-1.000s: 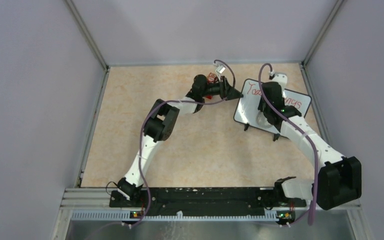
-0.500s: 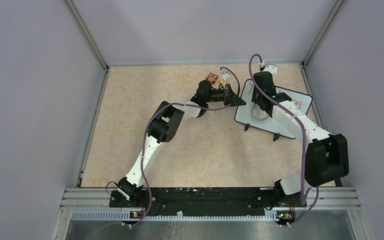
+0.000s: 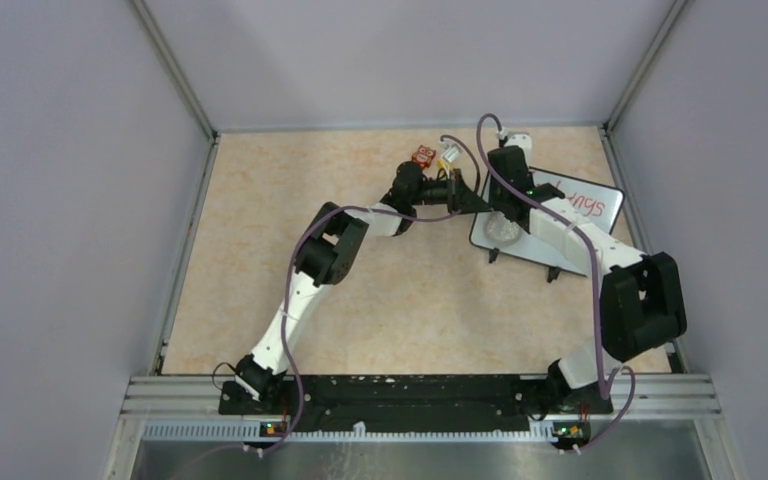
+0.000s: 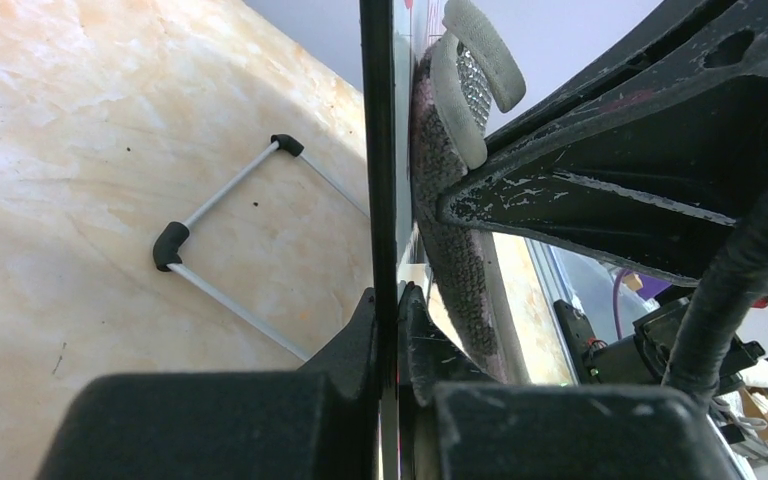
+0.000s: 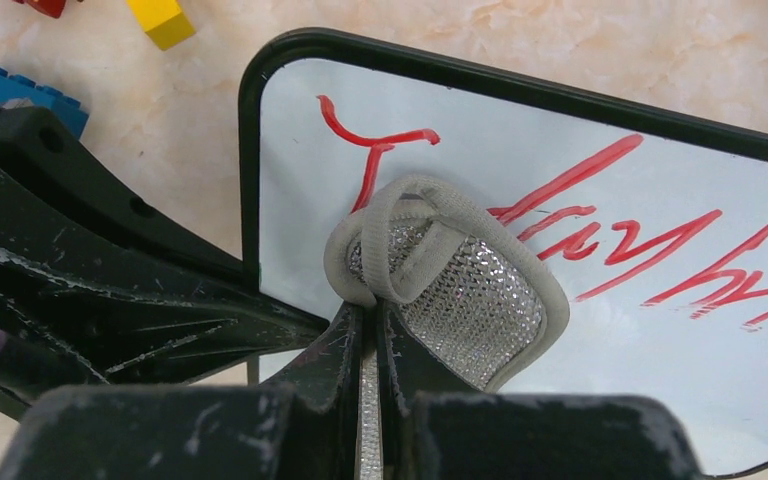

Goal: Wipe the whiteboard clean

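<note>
The whiteboard stands at the back right on small black feet, its white face carrying red handwriting. My left gripper is shut on the board's left edge, which the left wrist view shows edge-on as a black frame between the jaws. My right gripper is shut on a grey mesh cloth. The cloth presses on the board's left part, just below the first red letter.
Small toy bricks lie beyond the board's far-left corner: yellow, blue, red. A wire foot sticks out behind the board. Grey enclosure walls ring the table.
My left gripper has closed on the board's left edge. The right arm has swept the cloth leftward across the board, from its middle to near the left edge.
</note>
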Tool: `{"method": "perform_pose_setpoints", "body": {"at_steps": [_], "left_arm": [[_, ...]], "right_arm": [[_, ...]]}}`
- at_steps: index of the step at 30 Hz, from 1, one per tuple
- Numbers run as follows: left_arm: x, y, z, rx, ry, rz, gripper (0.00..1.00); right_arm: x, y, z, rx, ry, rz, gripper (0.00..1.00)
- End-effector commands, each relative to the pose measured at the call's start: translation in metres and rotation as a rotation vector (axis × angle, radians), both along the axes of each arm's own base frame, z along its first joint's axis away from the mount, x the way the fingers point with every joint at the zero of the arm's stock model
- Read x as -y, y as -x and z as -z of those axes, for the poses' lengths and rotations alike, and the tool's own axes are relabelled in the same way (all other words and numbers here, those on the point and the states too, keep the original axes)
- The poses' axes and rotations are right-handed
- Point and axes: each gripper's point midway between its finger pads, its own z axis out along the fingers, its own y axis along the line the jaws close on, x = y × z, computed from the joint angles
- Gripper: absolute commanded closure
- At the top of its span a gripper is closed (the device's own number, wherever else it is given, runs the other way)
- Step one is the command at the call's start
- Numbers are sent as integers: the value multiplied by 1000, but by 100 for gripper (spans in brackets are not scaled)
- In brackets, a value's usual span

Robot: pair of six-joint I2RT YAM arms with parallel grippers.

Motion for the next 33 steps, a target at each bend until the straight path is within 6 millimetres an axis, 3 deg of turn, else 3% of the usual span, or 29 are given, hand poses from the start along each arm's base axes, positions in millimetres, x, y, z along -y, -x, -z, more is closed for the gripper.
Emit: {"method": "perform_pose_setpoints", "body": {"at_steps": [1,15,21,26,30,33], "left_arm": [[-1,-6,-2,113,17,-38,100],[-2,-6,1,124,2,-44,100],[-2,-7,2,123,-1,-46,100],[-2,-7,3,122,-3,-48,100],[-2,-8,4,127,-9,-55,100],[-2,-8,4,132,-15,-62,100]], "right_arm": [[-27,-32,-29,96,-98,-43,100],[-28,-75,-69,167,-147,-6,100],[-1,-87,-76,167,-150,82,100],[26,-76,-54,101,-111,154,100],[59,-56,-49,100,-102,226,100],[72,-48,-47,103,-99,235,100]]}}
